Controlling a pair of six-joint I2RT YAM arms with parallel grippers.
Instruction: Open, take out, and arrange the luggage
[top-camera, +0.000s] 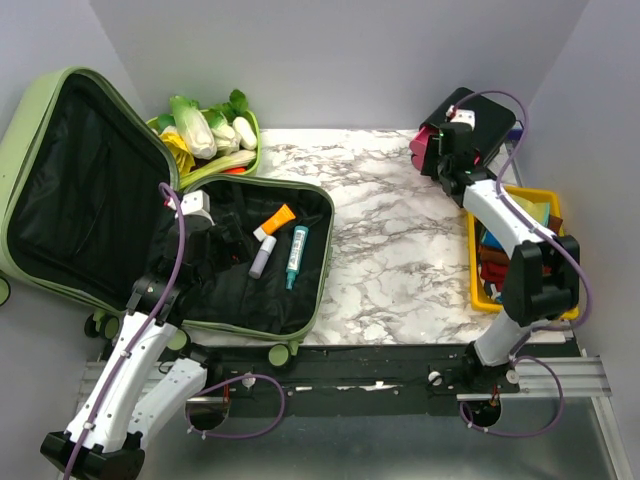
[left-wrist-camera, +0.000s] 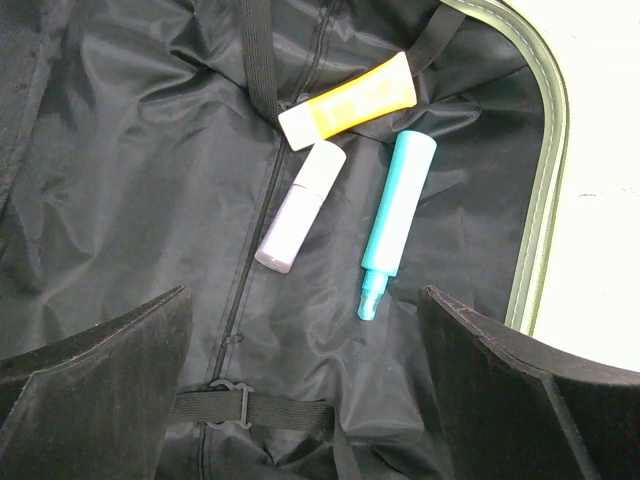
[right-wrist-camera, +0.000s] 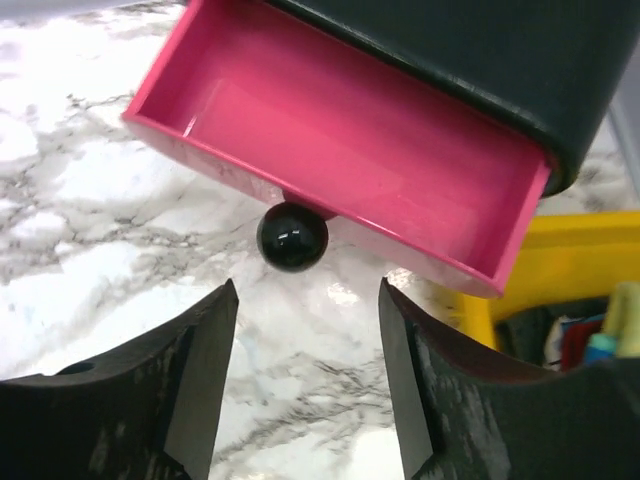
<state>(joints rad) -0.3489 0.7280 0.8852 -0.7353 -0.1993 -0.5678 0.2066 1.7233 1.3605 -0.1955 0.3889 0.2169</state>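
The pale green luggage (top-camera: 28, 125) lies open at the left, its lid leaning back and its black-lined base flat on the table. In the base lie an orange tube (left-wrist-camera: 350, 100), a lilac bottle (left-wrist-camera: 300, 205) and a teal spray bottle (left-wrist-camera: 395, 220). My left gripper (left-wrist-camera: 305, 330) hovers open over the lining just short of them, holding nothing. At the back right, my right gripper (right-wrist-camera: 305, 300) stands open, its tips just short of the black knob (right-wrist-camera: 292, 236) of a pulled-out pink drawer (right-wrist-camera: 330, 130). Nothing is between its fingers.
The drawer belongs to a black box (top-camera: 475, 120) at the back right corner. A yellow tray (top-camera: 545, 198) of mixed items sits along the right edge. A green basket of toy vegetables (top-camera: 215, 130) stands behind the luggage. An elastic strap with a buckle (left-wrist-camera: 235, 405) crosses the lining.
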